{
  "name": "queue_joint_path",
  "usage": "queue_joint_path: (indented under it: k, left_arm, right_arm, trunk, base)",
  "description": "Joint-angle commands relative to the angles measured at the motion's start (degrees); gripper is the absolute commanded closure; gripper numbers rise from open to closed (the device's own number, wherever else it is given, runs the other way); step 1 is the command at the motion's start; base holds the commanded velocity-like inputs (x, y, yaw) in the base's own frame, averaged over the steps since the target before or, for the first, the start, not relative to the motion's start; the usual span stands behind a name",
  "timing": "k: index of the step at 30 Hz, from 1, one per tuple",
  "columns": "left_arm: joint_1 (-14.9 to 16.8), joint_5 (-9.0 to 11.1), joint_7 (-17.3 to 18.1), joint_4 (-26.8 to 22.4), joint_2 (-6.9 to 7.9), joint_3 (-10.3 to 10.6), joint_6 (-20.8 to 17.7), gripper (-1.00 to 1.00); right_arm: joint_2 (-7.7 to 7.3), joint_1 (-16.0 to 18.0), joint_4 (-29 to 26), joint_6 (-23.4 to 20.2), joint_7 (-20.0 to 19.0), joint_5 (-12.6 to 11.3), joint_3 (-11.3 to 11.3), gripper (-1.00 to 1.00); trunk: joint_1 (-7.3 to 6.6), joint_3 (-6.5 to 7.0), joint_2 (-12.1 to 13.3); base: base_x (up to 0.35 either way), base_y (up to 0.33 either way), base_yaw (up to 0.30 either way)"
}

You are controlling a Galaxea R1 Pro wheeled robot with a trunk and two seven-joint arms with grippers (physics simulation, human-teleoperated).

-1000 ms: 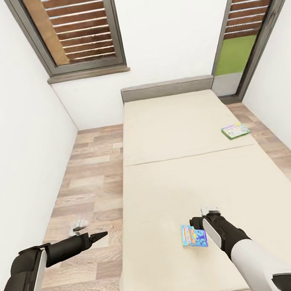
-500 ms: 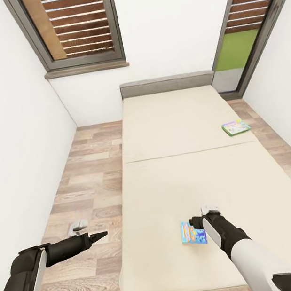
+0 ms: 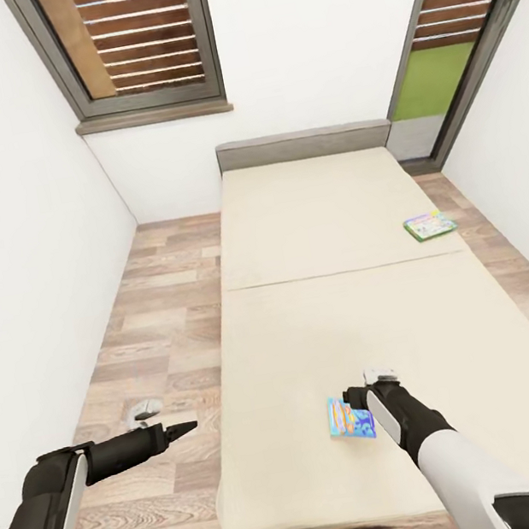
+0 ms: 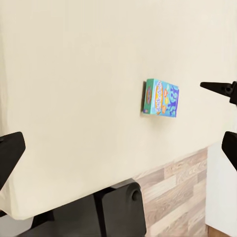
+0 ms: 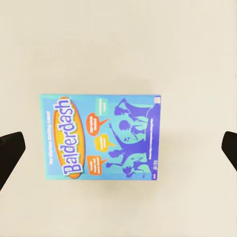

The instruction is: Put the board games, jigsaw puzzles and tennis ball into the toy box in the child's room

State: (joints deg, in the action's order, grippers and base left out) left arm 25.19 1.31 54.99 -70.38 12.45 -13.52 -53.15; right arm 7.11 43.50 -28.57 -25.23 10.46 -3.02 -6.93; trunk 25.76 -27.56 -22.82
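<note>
Right gripper [image 3: 364, 387] hangs over the bed [image 3: 292, 225] w/ jaws spread wide, nothing held; the blue Balderdash board game [image 5: 101, 137] lies flat on the beige mattress directly under it, near the bed's foot end. Left gripper [image 3: 182, 429] is out over the wood floor [image 3: 153, 319] beside the bed, jaws wide in wrist view, empty; second board game [image 3: 429, 225], green-edged, sits near the mattress's right edge, well apart from the first.

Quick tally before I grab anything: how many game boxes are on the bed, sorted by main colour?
Blue game box: 1
Green and yellow game box: 1
Total on the bed: 2
</note>
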Motion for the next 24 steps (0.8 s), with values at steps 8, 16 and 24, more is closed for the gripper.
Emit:
queue_joint_path:
  k: [8,16,24]
  left_arm:
    - [0.03,0.09,0.08,0.99,-0.46,0.34,-0.37,-1.0]
    - [0.03,0.06,0.09,2.73,-1.0,1.78,1.66,-1.0]
    - [0.05,0.11,0.14,2.87,-0.94,2.02,1.91,-1.0]
  right_arm:
    - [-0.39,0.07,-0.19,0.16,0.06,-0.53,-0.3,-1.0]
    - [-0.21,0.01,-0.2,0.27,0.0,-0.53,-0.1,-1.0]
    - [-0.37,0.01,-0.17,0.32,0.06,-0.58,-0.28,-1.0]
  trunk:
    - [0.03,-0.85,-0.1]
    - [0.03,-1.61,-0.1]
    - [0.03,-2.37,-0.1]
  base:
    - [0.0,0.0,0.0]
    - [0.0,0.0,0.0]
    - [0.0,0.0,0.0]
